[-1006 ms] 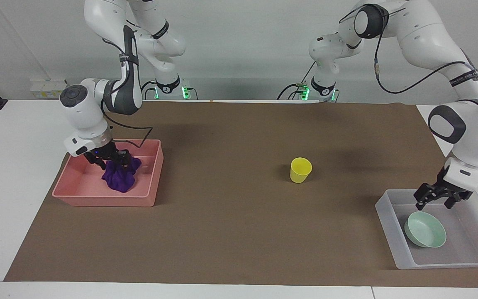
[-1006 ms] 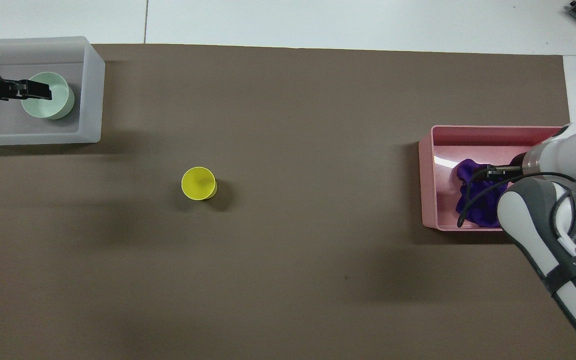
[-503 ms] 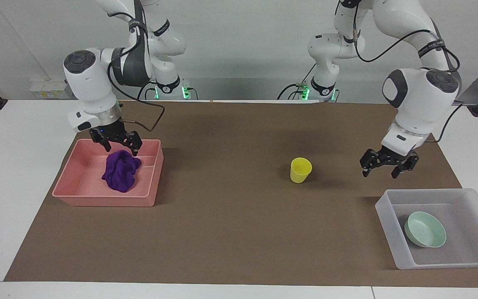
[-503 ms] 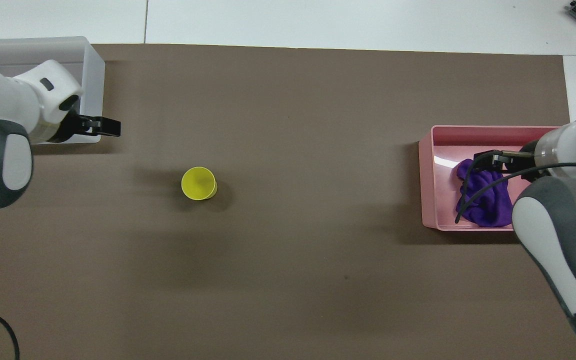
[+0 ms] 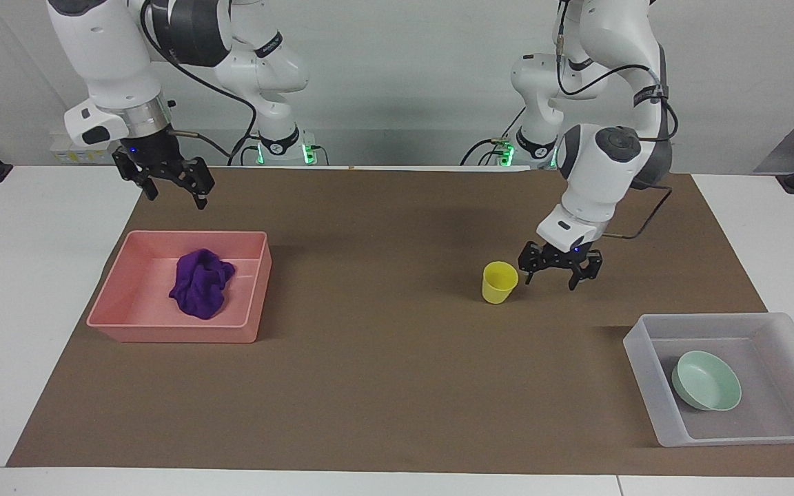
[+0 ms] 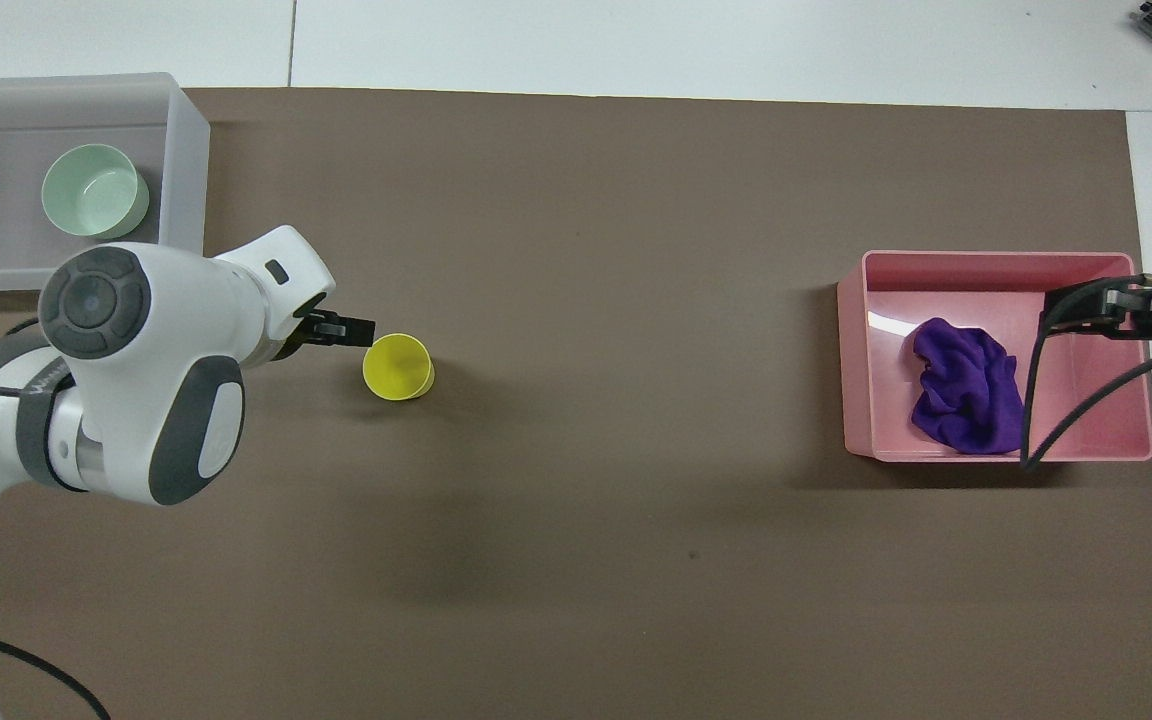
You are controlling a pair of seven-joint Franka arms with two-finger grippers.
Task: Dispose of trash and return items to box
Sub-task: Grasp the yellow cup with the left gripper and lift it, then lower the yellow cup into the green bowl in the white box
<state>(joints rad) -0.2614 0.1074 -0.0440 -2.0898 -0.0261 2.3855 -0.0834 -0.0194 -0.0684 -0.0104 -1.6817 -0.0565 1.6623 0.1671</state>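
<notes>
Yellow cup (image 5: 500,282) beside left tool (image 5: 560,269), maybe touching | purple cloth (image 5: 201,282) in tray (image 5: 245,324)

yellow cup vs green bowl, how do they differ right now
The yellow cup is taller and narrower; the green bowl is wider and shallow. The cup stands on the brown mat, while the bowl sits inside the frosted box. The left gripper hangs beside the cup; nothing is near the bowl. Both stand mouth up.

purple wad (image 5: 201,283): soft creased cloth | pink tray (image 5: 121,293): smooth plastic, slight gloss | box (image 5: 645,365): frosted translucent plastic | cup (image 5: 500,282), bowl (image 5: 706,381): smooth plastic | worktop (image 5: 383,358): matt brown sheet
</notes>
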